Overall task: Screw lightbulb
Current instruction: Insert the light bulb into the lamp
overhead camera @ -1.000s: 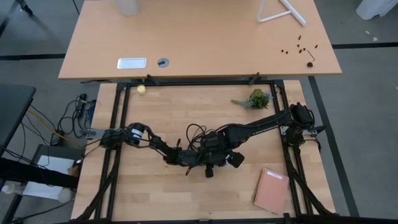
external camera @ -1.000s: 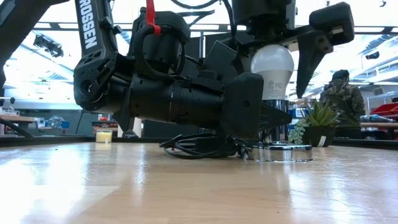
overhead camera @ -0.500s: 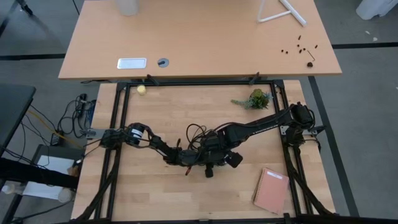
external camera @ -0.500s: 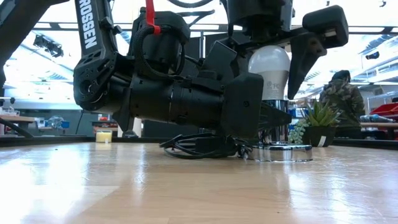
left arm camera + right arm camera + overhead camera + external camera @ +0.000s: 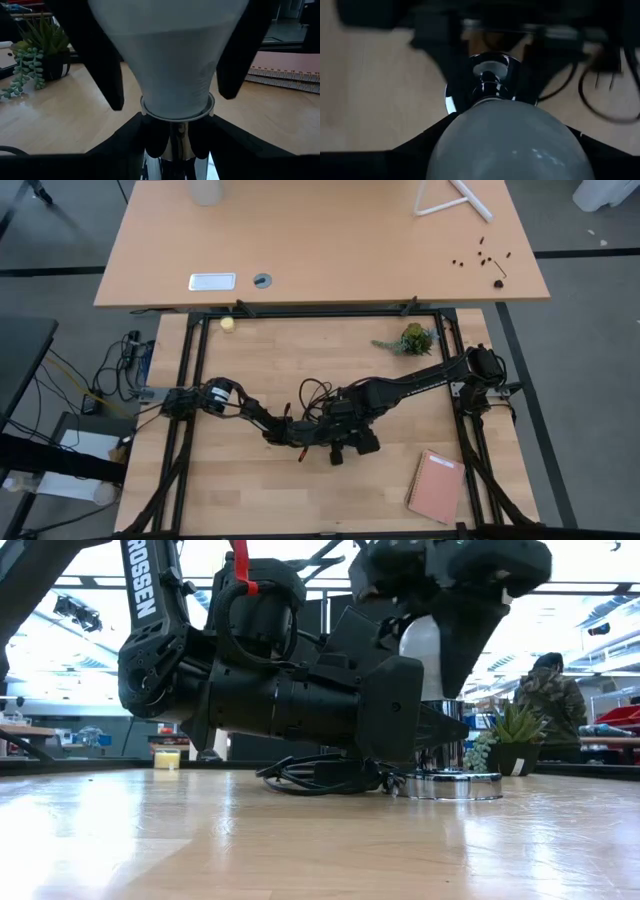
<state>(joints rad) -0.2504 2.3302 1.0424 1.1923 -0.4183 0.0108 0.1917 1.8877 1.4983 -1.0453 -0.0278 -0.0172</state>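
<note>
Standing upright, base down: lightbulb (image 5: 424, 658)

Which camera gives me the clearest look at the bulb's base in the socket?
The left wrist view: the bulb narrows to its base just above the socket. The right wrist view looks down past the bulb's dome. The low view shows a sliver of bulb between arm parts. The high view hides it under the arms.

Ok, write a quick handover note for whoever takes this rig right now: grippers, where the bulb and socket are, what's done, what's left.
Left gripper: fingers clamped on the socket stem, steadying it mid-table.
Right gripper: above, fingers against the lightbulb on both sides.
Lightbulb stands upright in the socket, whose round silver base rests on the table.
Done: bulb seated.
Left: probably more turns; whether it is fully screwed home cannot be seen.
</note>
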